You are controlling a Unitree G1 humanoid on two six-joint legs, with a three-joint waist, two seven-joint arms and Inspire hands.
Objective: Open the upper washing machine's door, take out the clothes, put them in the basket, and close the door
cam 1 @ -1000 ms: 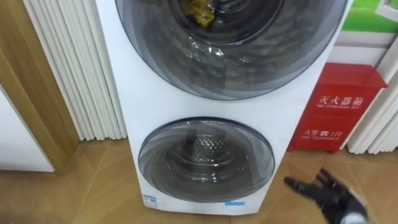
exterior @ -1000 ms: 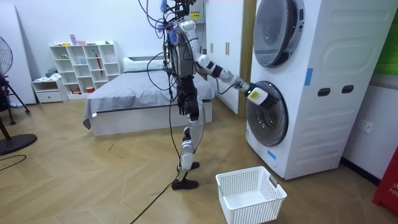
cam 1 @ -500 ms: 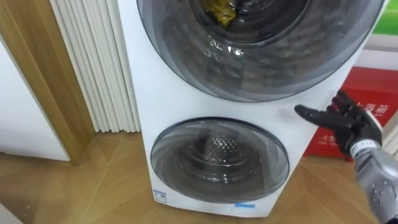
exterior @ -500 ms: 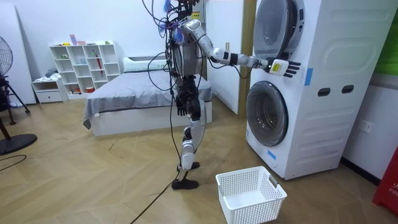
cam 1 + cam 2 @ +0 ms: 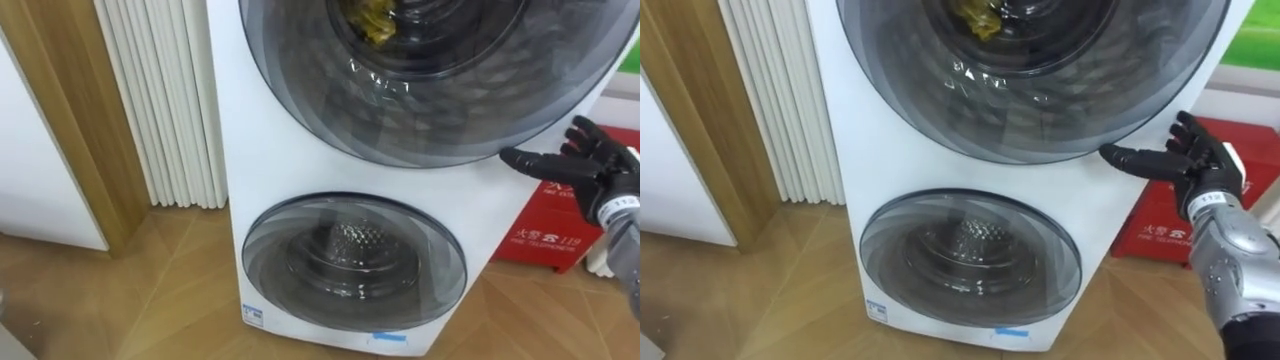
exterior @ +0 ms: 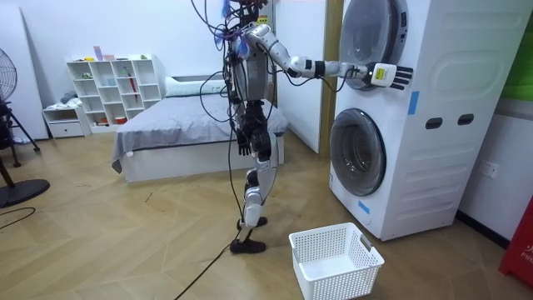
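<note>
White stacked washer tower [image 5: 232,150], 2 round dark glass doors. Upper door [image 5: 430,110] shut. White plastic basket [image 6: 333,231] on near floor. Right hand [image 5: 590,170] has risen within 1 s from beside the lower door to the upper door's right edge, fingers spread, holding nothing. Left hand [image 6: 242,143] hangs at hip. Crumpled yellow cloth [image 5: 368,20] lies inside upper drum. Judgement: door opening comes next.

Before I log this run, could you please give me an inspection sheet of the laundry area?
Surface: wooden floor.
Job's things: washing machine, upper door shut, yellow cloth behind it; lower door shut; white basket on floor.
Clutter: red box right of machine.
Hands: right hand open at upper door's right rim; left hand hangs beside the hip.
Cables: some hang from the robot, one trails on the floor.
Surroundings: bed, shelf behind the robot.
</note>
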